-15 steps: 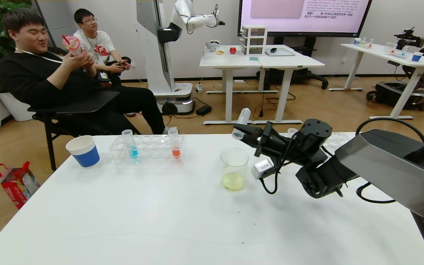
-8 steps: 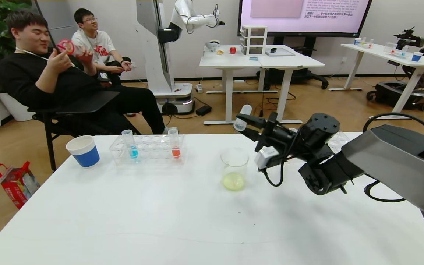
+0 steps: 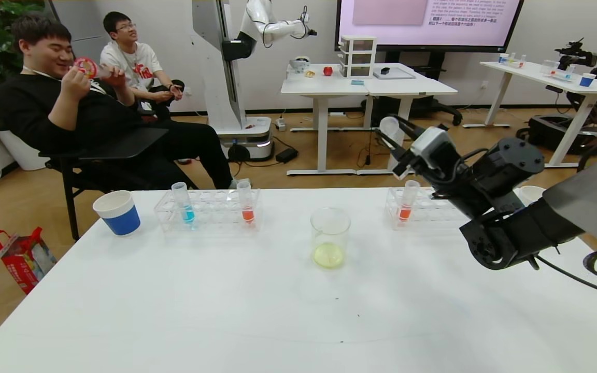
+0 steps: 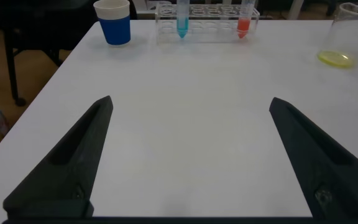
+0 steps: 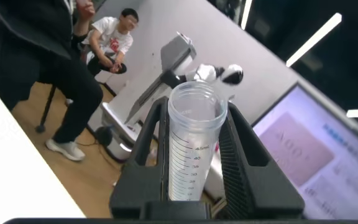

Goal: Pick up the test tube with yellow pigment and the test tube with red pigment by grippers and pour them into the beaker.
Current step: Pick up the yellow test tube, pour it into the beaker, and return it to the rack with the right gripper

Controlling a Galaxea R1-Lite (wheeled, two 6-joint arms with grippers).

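Note:
My right gripper point(image 3: 392, 132) is shut on a clear graduated test tube point(image 3: 388, 124) and holds it high above the right rack point(image 3: 433, 210). No yellow pigment shows in the tube in the right wrist view point(image 5: 191, 149). The beaker point(image 3: 330, 223) stands mid-table with pale yellow liquid at its bottom, left of and below that gripper. One test tube with red pigment point(image 3: 407, 201) stands in the right rack and another point(image 3: 246, 203) in the left rack point(image 3: 210, 212). My left gripper point(image 4: 190, 102) is open and empty over bare table and is out of the head view.
A tube with blue liquid point(image 3: 185, 203) stands in the left rack. A blue-and-white paper cup point(image 3: 117, 212) sits at the far left and a white cup rim point(image 3: 529, 192) shows behind my right arm. Two people sit beyond the table's far left edge.
My right gripper has swung up and to the right, away from above the beaker, with the tube still in it. The right rack and its red tube have come into view.

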